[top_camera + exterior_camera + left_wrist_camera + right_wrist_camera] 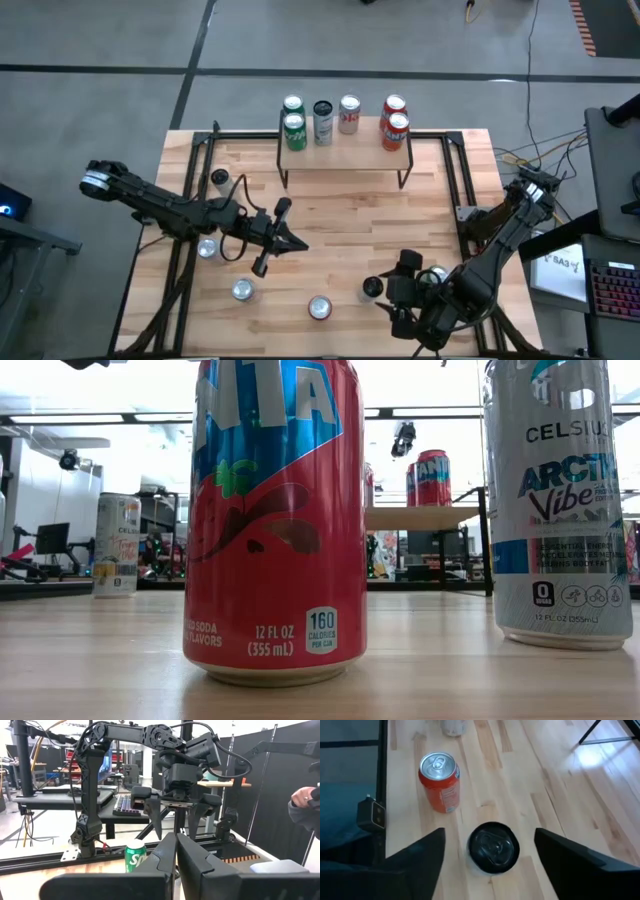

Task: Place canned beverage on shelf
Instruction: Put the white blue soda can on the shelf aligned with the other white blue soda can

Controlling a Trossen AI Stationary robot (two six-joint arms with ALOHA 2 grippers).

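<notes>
Right gripper [490, 865] angled down, fingers spread around black-topped can [493, 846]; left gripper [285, 243] level, fingers clenched.

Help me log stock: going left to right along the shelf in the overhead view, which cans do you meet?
Two green cans one behind the other, then a black-and-white can, a silver can, and two red cans, all on the shelf.

I am seeing six cans standing on the shelf [345, 152] at the desk's [340, 225] far edge, four cans sitting along the near side, another near the left rail.
</notes>
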